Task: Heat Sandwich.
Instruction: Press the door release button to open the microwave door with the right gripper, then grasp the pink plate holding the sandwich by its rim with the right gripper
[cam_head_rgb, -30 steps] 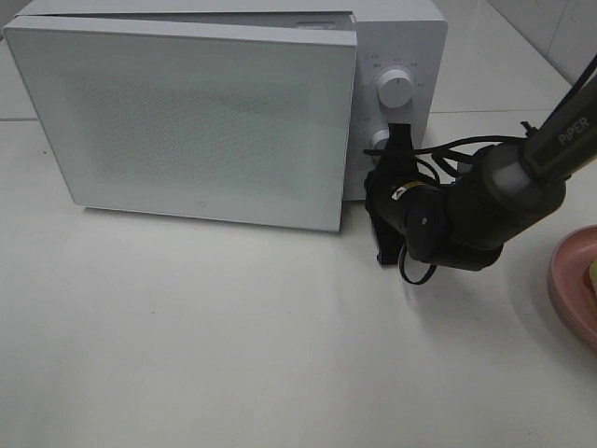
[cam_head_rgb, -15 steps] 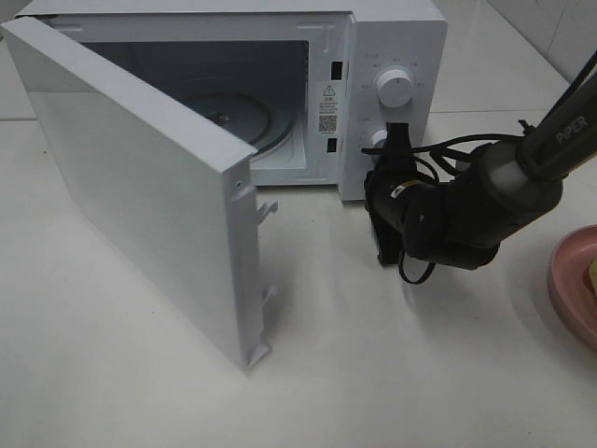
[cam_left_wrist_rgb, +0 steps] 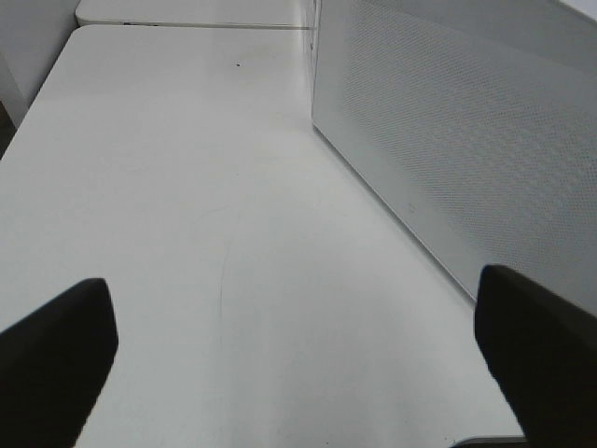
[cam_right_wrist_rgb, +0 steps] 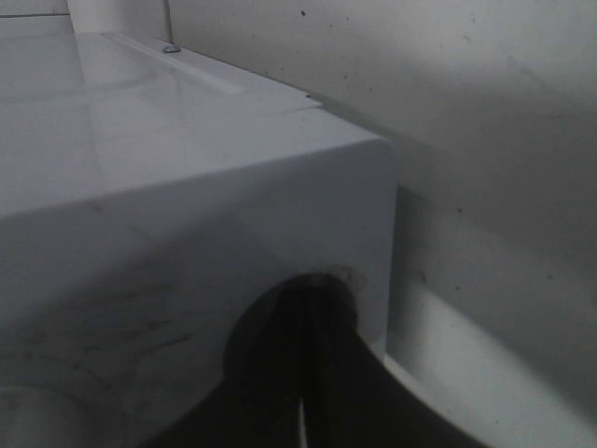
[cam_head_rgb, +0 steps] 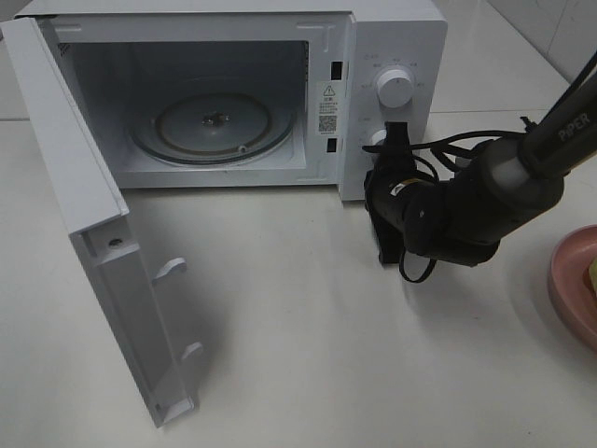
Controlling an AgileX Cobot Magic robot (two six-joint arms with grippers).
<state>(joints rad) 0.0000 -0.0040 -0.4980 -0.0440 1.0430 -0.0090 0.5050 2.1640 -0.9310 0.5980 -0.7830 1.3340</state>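
Note:
The white microwave (cam_head_rgb: 396, 42) stands at the back with its door (cam_head_rgb: 103, 271) swung wide open to the left. Inside it, the glass turntable (cam_head_rgb: 219, 126) lies bare. My right gripper (cam_head_rgb: 395, 133) is shut with nothing in it, and its tips press against the lower control on the microwave's panel. The right wrist view shows these shut tips (cam_right_wrist_rgb: 310, 308) against the white casing. Only a yellow-green sliver of the sandwich (cam_head_rgb: 592, 276) shows on the pink plate (cam_head_rgb: 567, 280) at the right edge. My left gripper (cam_left_wrist_rgb: 289, 280) is open above bare table beside the door's outer face (cam_left_wrist_rgb: 466, 140).
The open door juts far out over the left front of the white table (cam_head_rgb: 326, 355). My right arm and its cables (cam_head_rgb: 448, 154) lie between the microwave's panel and the plate. A tiled wall (cam_head_rgb: 550, 28) rises at the back right.
The microwave door has swung from slightly ajar to wide open, showing the turntable. My right gripper has stayed shut against the control panel.

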